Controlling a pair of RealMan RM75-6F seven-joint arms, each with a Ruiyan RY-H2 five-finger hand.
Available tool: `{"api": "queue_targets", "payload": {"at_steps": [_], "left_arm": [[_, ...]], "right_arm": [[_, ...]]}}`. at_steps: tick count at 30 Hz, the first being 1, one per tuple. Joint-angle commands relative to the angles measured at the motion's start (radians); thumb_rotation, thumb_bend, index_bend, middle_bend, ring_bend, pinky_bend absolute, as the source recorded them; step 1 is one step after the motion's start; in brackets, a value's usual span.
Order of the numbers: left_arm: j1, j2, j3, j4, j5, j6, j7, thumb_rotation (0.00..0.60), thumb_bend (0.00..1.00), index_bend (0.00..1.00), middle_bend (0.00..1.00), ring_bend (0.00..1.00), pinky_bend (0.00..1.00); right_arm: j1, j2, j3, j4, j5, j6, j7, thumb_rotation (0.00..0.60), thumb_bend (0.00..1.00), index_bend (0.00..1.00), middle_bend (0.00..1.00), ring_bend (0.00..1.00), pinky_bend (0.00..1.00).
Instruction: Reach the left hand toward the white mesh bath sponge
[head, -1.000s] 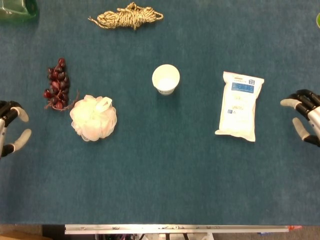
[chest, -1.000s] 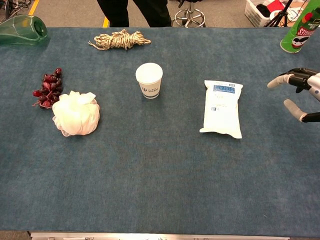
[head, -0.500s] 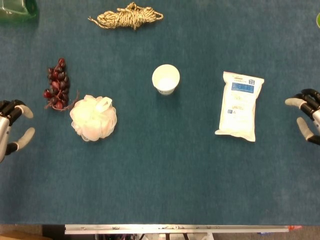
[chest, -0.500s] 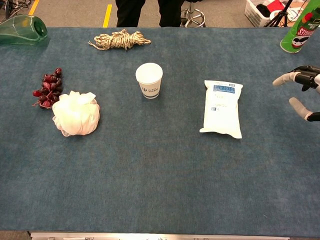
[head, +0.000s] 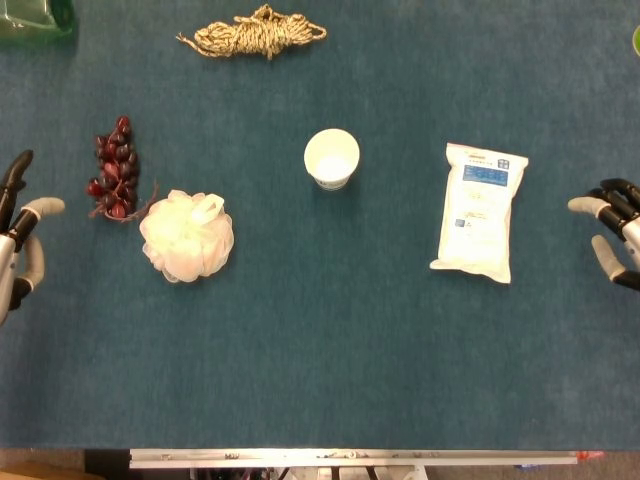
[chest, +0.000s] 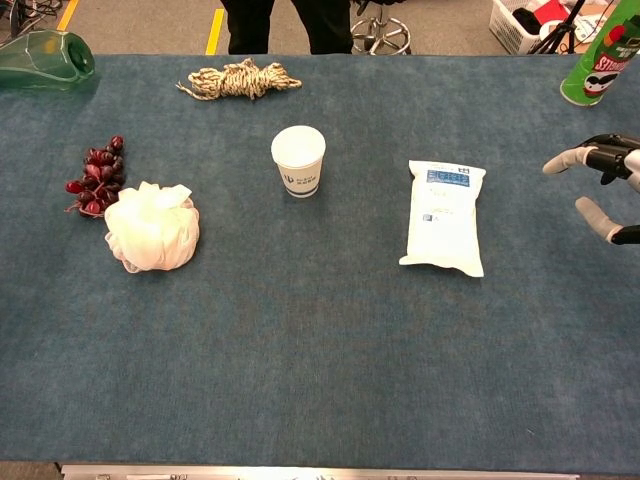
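My left hand (head: 20, 235) sits at the table's left edge, fingers spread, holding nothing (ready to approach). White mesh bath sponge (head: 187, 235) lies well apart, just beside the grapes (head: 113, 168). Right hand (head: 615, 232) empty, fingers apart

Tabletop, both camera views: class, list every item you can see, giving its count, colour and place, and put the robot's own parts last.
bath sponge: one, white, left side of the table
grapes: one bunch, dark red, just behind-left of the sponge
rope: one coil, tan, far edge
paper cup: one, white, centre
packet: one, white with blue label, right of centre
bottle: one, green, lying at far left corner
can: one, green, far right corner
table: one, blue covering
left robot hand: left edge, holding nothing
right robot hand: right edge, holding nothing
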Motion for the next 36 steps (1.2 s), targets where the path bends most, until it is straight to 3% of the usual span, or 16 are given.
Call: {"api": "queue_targets", "payload": {"at_steps": [1, 8, 20, 27, 36], "left_arm": [[0.000, 0.004, 0.003, -0.006, -0.003, -0.008, 0.002, 0.600, 0.85, 0.25, 0.00, 0.18, 0.91], [-0.003, 0.018, 0.011, -0.028, -0.004, -0.027, -0.010, 0.600, 0.87, 0.15, 0.00, 0.17, 0.91], [-0.014, 0.036, 0.049, -0.083, 0.038, -0.051, -0.103, 0.600, 0.87, 0.13, 0.00, 0.17, 0.91], [-0.080, 0.076, 0.091, -0.166, 0.093, -0.121, -0.394, 0.600, 0.89, 0.14, 0.00, 0.19, 0.92], [-0.210, 0.118, 0.093, -0.307, 0.133, -0.235, -0.640, 0.600, 0.89, 0.14, 0.00, 0.19, 0.92]], "right_arm": [[0.000, 0.000, 0.000, -0.001, 0.000, 0.000, 0.000, 0.600, 0.49, 0.30, 0.32, 0.19, 0.40], [-0.001, 0.003, 0.002, -0.002, -0.001, 0.005, 0.002, 0.600, 0.49, 0.30, 0.32, 0.19, 0.40], [-0.004, 0.008, 0.005, -0.007, -0.002, 0.015, 0.006, 0.600, 0.49, 0.30, 0.33, 0.19, 0.40], [-0.006, 0.013, 0.006, -0.011, -0.005, 0.022, 0.011, 0.600, 0.49, 0.30, 0.33, 0.19, 0.40], [-0.006, 0.016, 0.007, -0.012, -0.006, 0.024, 0.016, 0.600, 0.49, 0.30, 0.33, 0.19, 0.40]]}}
